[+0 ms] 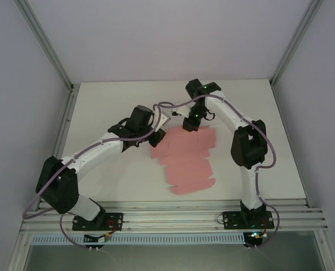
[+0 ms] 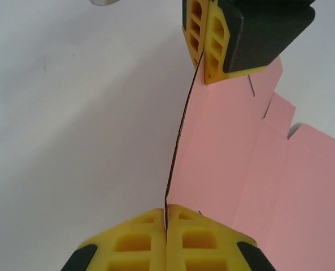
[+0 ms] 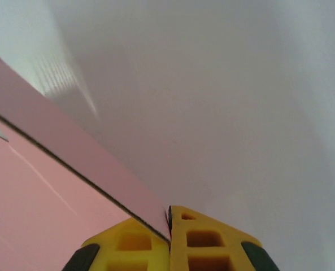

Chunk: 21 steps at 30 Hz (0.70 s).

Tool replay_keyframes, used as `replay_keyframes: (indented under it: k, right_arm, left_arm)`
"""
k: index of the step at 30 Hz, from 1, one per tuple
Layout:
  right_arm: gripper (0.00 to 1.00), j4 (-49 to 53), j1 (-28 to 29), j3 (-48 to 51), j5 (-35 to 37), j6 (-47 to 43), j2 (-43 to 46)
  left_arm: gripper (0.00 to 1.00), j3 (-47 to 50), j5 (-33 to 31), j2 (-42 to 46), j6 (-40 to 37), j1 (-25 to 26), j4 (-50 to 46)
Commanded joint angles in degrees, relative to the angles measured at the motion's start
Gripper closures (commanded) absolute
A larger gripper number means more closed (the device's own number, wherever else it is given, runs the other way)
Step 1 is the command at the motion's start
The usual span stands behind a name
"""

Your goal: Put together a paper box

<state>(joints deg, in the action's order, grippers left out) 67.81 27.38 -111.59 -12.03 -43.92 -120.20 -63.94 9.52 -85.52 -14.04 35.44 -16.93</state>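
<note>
From above, the paper box point(image 1: 187, 161), a flat pink die-cut sheet of thin card with tabbed flaps, lies on the white worktop point(image 1: 116, 186) between the two arms. The left hand point(image 1: 157, 137) sits at the sheet's far left corner and the right hand point(image 1: 188, 126) at its far edge. Their grip cannot be read from that height.

The left wrist view makes it plain. A flap along the sheet's far edge stands raised, and both hands' yellow fingers point(image 2: 139, 243) are pressed together on that thin edge, the left hand at its left end and the right hand partway along it. The right wrist view shows its own fingers pinched on the same edge, with bare worktop beyond the sheet.

Lilac cables point(image 1: 170, 104) loop above the sheet's far side. Silver aluminium frame rails point(image 1: 173, 217) run along its near side.
</note>
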Motion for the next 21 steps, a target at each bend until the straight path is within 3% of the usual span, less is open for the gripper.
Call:
replay_keyframes:
  k: [1,5,11,15,21]
  right_arm:
    - [1.00,-5.6,1.2,0.2,-1.2,5.3,1.2]
    - [1.00,-7.1,1.2,5.0,-2.7,2.6,4.0]
    - [1.00,-3.3,1.2,8.5,-7.6,-6.2,6.6]
    - [1.00,0.0,1.2,8.5,-10.8,-10.8,7.4]
    - [1.00,6.9,0.8,8.2,-15.9,-22.0,8.6]
  left_arm:
    - [1.00,-3.0,0.6,-1.4,1.3,3.3,0.0]
    - [1.00,-3.8,-7.6,-2.7,4.1,3.2,-0.3]
    - [0.93,-3.5,-8.8,-4.9,4.0,3.2,-0.2]
    - [0.81,-3.3,-3.6,-5.6,2.0,2.4,0.1]
    - [0.75,-3.8,6.5,-5.1,-0.5,-2.8,-2.0]
